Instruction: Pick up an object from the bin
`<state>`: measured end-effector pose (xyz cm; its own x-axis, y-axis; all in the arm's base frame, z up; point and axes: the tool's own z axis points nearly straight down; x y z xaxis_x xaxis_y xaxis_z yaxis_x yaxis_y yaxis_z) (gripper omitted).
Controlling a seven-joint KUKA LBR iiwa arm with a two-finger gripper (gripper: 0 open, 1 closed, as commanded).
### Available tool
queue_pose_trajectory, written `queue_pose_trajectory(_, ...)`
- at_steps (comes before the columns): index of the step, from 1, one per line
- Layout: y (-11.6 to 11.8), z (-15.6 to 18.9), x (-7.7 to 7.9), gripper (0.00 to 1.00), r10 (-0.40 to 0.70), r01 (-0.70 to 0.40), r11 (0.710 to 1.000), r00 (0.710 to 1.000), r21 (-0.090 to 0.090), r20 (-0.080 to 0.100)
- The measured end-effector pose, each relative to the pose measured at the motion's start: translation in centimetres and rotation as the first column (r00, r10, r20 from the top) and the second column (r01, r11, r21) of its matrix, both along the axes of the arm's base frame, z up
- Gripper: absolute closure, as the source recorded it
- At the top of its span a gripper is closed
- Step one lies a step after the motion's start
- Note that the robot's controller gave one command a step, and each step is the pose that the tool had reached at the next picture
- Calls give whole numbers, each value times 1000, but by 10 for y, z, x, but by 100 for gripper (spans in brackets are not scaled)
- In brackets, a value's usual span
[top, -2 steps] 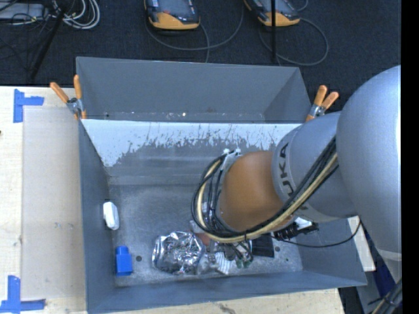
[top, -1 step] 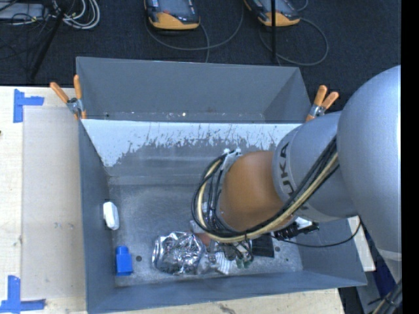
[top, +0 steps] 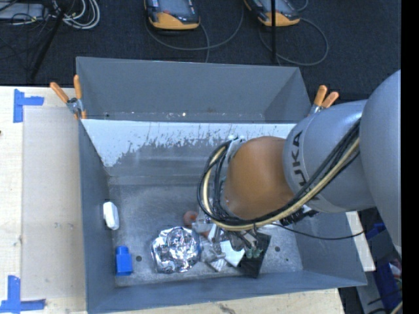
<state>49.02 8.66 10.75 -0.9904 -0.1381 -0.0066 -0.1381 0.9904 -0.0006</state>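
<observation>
Closest to the lens is the robot's own arm (top: 340,156), a big grey link sweeping in from the right. Its orange cover (top: 258,175) bulges over the middle of the bin (top: 190,103), with black cables (top: 211,175) looped round the cover's left side.

Below that cover, the gripper (top: 221,241) is low over the bin floor, near the front wall. It sits right on top of a small heap. White and grey scraps (top: 216,259) lie directly under it. A dark boxy piece (top: 254,259) lies just to its right, close to the front wall. A crumpled foil ball (top: 175,248) sits just to its left, near the scraps, though I cannot tell whether they touch.

Which one is the target? My guess is the scraps, since they lie nearest. The foil ball would need a short shift to the view's left, and being roundish it offers no long axis to line up on.

Now the jaws: I cannot tell how they stand. Cover and wrist hide the tips, and nothing shows clearly gripped between them.

A small reddish thing (top: 190,216) peeks out just behind the heap. Well apart, at the left of the floor, lie a blue block (top: 123,260) and a white capsule-shaped piece (top: 110,214), neither anywhere near the action.
</observation>
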Motion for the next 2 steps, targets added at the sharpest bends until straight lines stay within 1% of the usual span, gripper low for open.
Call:
queue_pose_trajectory(1,-3,-21,14,100,98,-98,995,995,0,-2)
queue_pose_trajectory(2,33,106,2,100,-60,60,998,998,0,-7)
